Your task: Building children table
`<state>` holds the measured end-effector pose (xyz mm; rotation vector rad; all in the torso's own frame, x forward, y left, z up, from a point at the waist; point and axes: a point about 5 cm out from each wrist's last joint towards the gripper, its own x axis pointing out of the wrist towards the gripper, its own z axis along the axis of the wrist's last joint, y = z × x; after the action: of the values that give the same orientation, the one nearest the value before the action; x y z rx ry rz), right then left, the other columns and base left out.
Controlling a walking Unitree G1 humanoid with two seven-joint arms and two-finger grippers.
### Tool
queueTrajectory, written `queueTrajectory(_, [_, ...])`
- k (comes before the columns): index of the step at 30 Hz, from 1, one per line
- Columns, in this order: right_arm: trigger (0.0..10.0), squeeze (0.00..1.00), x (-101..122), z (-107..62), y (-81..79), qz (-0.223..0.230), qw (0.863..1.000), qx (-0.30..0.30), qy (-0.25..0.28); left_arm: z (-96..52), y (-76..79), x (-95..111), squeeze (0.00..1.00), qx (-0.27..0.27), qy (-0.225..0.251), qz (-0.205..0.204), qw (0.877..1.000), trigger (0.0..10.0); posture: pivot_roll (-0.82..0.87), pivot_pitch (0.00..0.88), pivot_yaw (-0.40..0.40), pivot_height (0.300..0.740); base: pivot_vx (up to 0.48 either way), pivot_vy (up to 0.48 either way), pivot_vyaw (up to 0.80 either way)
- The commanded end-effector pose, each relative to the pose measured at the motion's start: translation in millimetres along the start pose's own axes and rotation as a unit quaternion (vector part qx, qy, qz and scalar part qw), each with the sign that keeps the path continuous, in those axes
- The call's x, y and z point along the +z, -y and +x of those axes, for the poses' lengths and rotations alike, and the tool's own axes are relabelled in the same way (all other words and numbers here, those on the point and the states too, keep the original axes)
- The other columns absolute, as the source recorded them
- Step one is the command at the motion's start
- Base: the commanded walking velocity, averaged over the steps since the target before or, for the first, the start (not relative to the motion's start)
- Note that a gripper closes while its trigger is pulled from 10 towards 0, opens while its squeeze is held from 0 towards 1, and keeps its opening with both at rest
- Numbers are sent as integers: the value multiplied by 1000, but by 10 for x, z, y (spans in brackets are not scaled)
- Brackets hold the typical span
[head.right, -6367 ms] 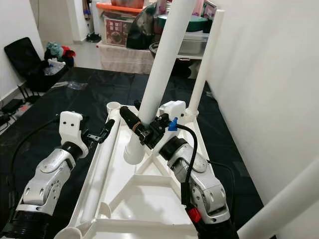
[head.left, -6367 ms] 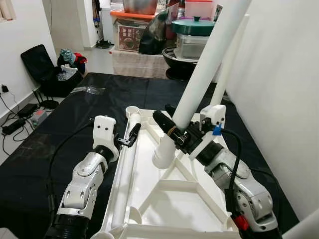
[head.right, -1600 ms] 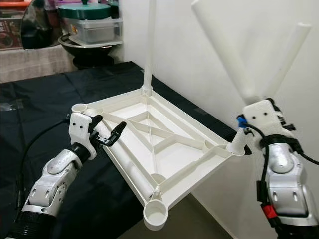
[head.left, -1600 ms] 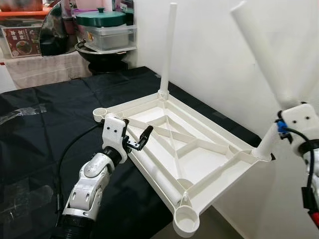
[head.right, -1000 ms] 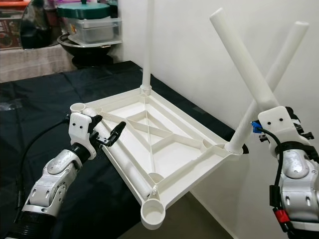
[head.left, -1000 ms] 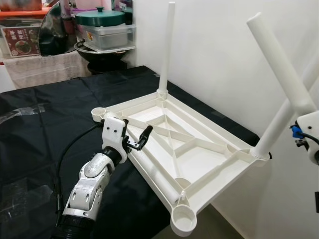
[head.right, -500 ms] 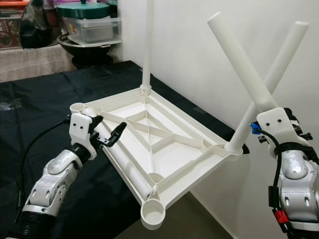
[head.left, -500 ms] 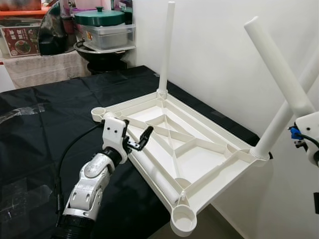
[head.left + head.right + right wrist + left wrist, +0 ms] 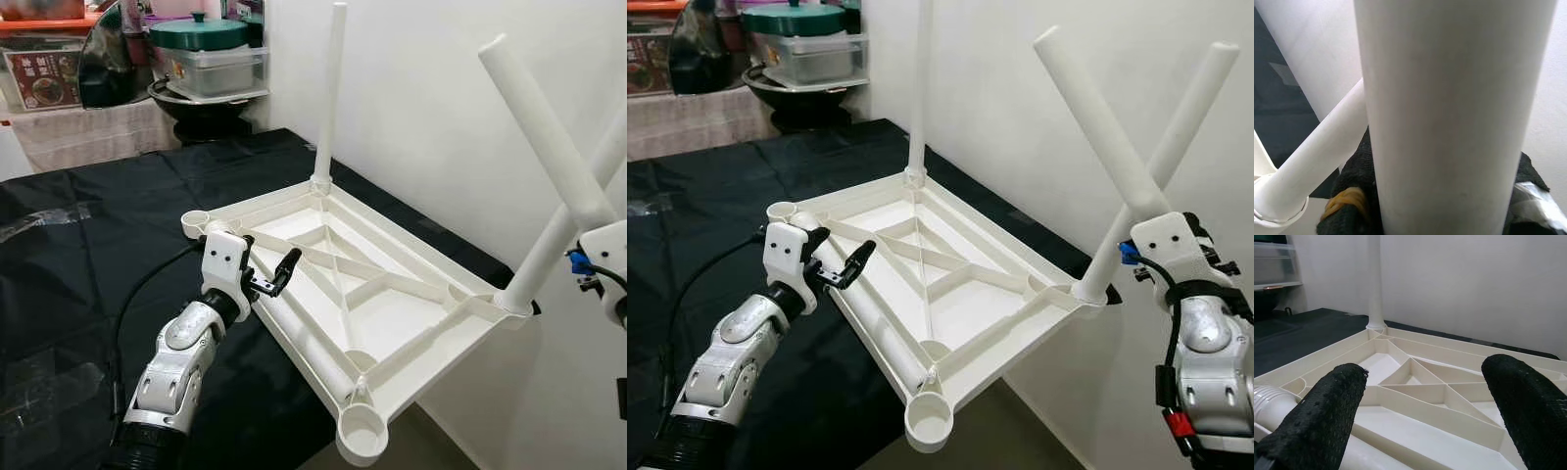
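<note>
Black-covered surface (image 9: 88, 245) by a white wall, upturned white tabletop (image 9: 372, 313) barely shifted since earlier, fitted legs upright at two corners, left gripper (image 9: 279, 274) fingers apart beside a loose leg (image 9: 1268, 404), right gripper (image 9: 1440, 215) clamped on another white leg (image 9: 1097, 122), teal-lidded pot (image 9: 206, 34) behind.

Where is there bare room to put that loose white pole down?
The black cloth left of the upturned tabletop, beyond the left gripper, lies bare. Crowded: the shelf with the green-lidded pot.
</note>
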<state>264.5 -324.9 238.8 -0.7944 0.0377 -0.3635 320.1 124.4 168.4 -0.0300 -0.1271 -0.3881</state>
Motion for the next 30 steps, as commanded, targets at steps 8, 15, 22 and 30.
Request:
queueTrajectory(8, [10000, 0, 62, 23, -46, -2, 1000, 8, 16, -13, -7, -25, 0, 2, -4, -1, 1000, 10000, -32, 0, -69, 740, 0, 0, 0])
queueTrajectory(15, [10000, 0, 70, 26, -50, -2, 1000, 10, 18, -16, -8, -25, 0, 2, -5, 0, 1000, 10000, -31, 0, -68, 740, 0, 0, 0])
queueTrajectory(22, [10000, 0, 80, 31, -60, 0, 1000, 11, 20, -14, -4, -30, 0, 2, -6, 0, 1000, 10000, -31, 0, -68, 740, 0, 0, 0])
queueTrajectory(30, [10000, 0, 92, 38, -104, 6, 1000, 14, 22, -9, -12, -33, 0, 2, -6, 2, 1000, 10000, -27, 0, -68, 740, 0, 0, 0])
